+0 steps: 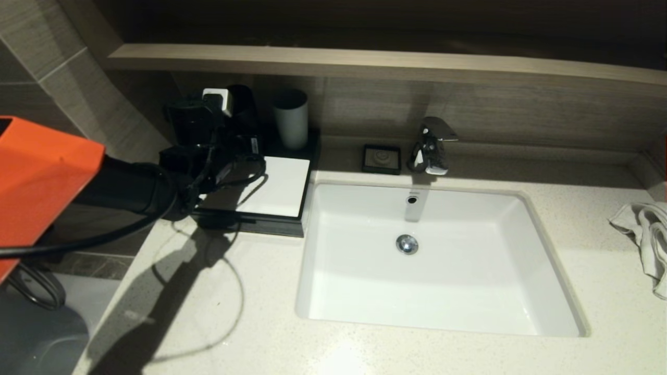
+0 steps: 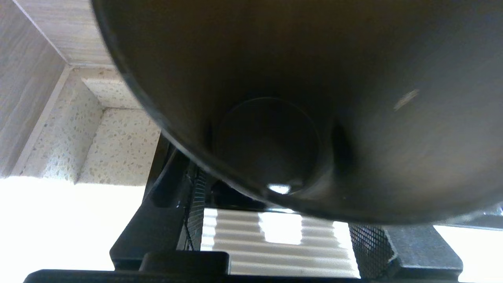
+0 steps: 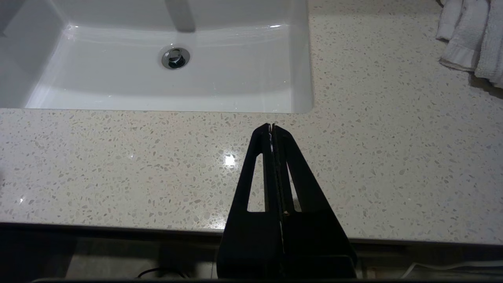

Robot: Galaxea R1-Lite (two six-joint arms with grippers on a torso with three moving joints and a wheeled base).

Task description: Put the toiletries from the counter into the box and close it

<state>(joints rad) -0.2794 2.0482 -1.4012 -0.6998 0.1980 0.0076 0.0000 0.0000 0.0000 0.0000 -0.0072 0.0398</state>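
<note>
The flat black box (image 1: 281, 187) with its white top panel sits on the cream speckled counter (image 1: 234, 312), left of the sink. Its front looks shut. No sachets show in any view. My left gripper (image 1: 234, 143) holds the black cup at the back of the box. In the left wrist view the cup's dark inside (image 2: 275, 98) fills the picture and hides the fingertips. The fingers (image 2: 192, 204) are closed on the cup. My right gripper (image 3: 271, 127) is shut and empty over the counter's front edge (image 3: 118, 165).
A grey cup (image 1: 291, 119) stands on the box's back right corner. A small black soap dish (image 1: 382, 159) and a chrome faucet (image 1: 431, 146) are behind the white sink (image 1: 432, 260). A crumpled white towel (image 1: 646, 234) lies at the far right.
</note>
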